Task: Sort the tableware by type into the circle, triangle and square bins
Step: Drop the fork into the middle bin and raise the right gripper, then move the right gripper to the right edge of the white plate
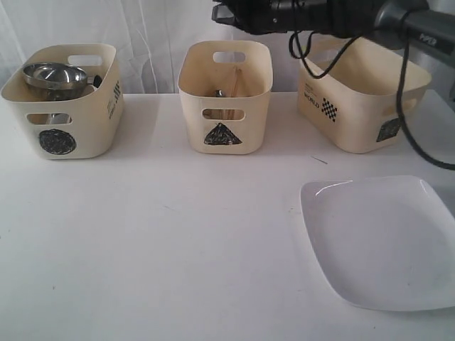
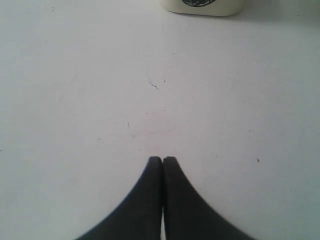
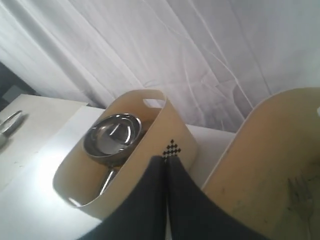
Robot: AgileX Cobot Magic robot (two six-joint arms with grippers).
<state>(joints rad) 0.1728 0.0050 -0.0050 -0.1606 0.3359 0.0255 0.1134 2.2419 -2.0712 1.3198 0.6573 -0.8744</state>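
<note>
The large white squarish plate (image 1: 384, 241) lies on the table at the front right. A steel bowl (image 1: 53, 74) (image 3: 112, 134) rests on top of other steel pieces in the circle bin (image 1: 71, 121) (image 3: 75, 175). Thin wooden sticks and a bit of steel (image 1: 222, 91) show inside the triangle bin (image 1: 224, 106). The square bin (image 1: 355, 114) stands at the back right; its inside is hidden, and the white bowl is out of view. My right gripper (image 1: 219, 13) (image 3: 165, 159) is shut and empty, high above the triangle bin. My left gripper (image 2: 162, 159) is shut and empty over bare table.
The right arm and its black cables (image 1: 320, 42) hang over the square bin. A white curtain (image 3: 200, 50) closes off the back. In the left wrist view a bin's base (image 2: 202, 6) shows beyond the gripper. A second bin's wall (image 3: 270, 160) fills one side of the right wrist view.
</note>
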